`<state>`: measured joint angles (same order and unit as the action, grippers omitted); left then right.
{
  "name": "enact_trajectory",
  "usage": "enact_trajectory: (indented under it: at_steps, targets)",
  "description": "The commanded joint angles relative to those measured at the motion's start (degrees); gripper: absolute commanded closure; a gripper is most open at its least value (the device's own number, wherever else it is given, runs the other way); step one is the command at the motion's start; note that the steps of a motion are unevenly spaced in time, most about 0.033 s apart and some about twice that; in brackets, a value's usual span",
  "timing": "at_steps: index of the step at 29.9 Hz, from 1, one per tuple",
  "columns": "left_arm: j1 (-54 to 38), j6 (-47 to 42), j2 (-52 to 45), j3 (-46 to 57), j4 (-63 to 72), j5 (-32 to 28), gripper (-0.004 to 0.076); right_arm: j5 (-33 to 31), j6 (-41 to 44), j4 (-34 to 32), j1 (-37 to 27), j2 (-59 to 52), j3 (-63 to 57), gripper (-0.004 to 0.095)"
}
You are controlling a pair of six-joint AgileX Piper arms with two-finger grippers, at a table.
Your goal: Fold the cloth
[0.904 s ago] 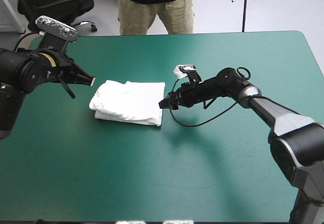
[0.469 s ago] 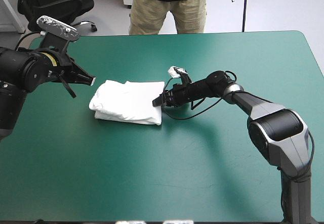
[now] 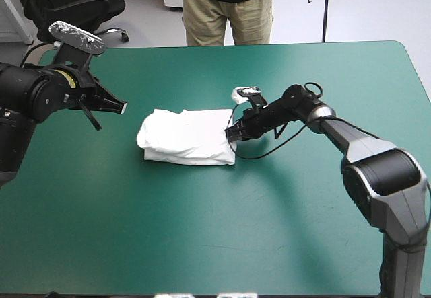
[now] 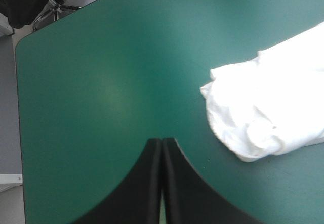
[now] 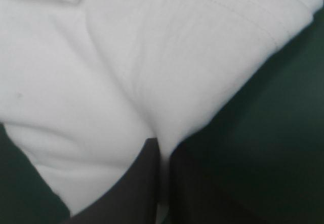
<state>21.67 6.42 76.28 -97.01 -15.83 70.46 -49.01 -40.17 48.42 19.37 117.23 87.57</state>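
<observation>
1. The T-shirt lies as a folded white bundle on the teal-green bench. It sits about mid-width and somewhat toward the far edge, with its long side running left to right.
2. My right tool is down low at the bundle's right-hand edge and touches it. Its arm reaches in from the bench's right side.
3. Through the right wrist camera I see its black fingers nearly together, with a thin strip of white fabric pinched between them. That tool is gripping the T-shirt at the middle of its right-hand edge.
4. Ahead of the right tool the cloth fills most of what I see. It is smooth, with a faint stitched line along its far side, and dark bench shows on either side of the cloth.
5. My left tool hangs above the bench to the left of the bundle, clear of it, with its tip aimed toward the cloth.
6. Through the left wrist camera its two fingers meet in a single pointed arch, closed on nothing. Bare bench lies ahead of them. The rumpled left end of the T-shirt is off to one side and not touching the tool.
</observation>
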Motion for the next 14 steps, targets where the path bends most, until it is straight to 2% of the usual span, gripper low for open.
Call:
enact_trajectory:
  at_steps: [1, 5, 10, 14]
  targets:
    - [0.1, -0.6, -1.4, -1.6, -0.8, 3.6, 0.0741, 5.6, 1.1, -3.5, -4.7, -10.8, -5.4, 0.0905]
    - [0.1, -0.5, -1.4, -1.6, -0.8, 3.6, 0.0741, 6.7, 1.8, -9.5, -13.5, -22.6, -16.8, 0.0904]
    - [0.1, -0.5, -1.4, -1.6, -0.8, 3.6, 0.0741, 8.7, 8.8, -21.0, -27.9, -35.6, -29.3, 0.0904]
    - [0.1, -0.1, -1.4, -1.6, -0.8, 3.6, 0.0741, 7.4, 10.8, -23.8, -39.0, -41.6, -32.2, 0.0907]
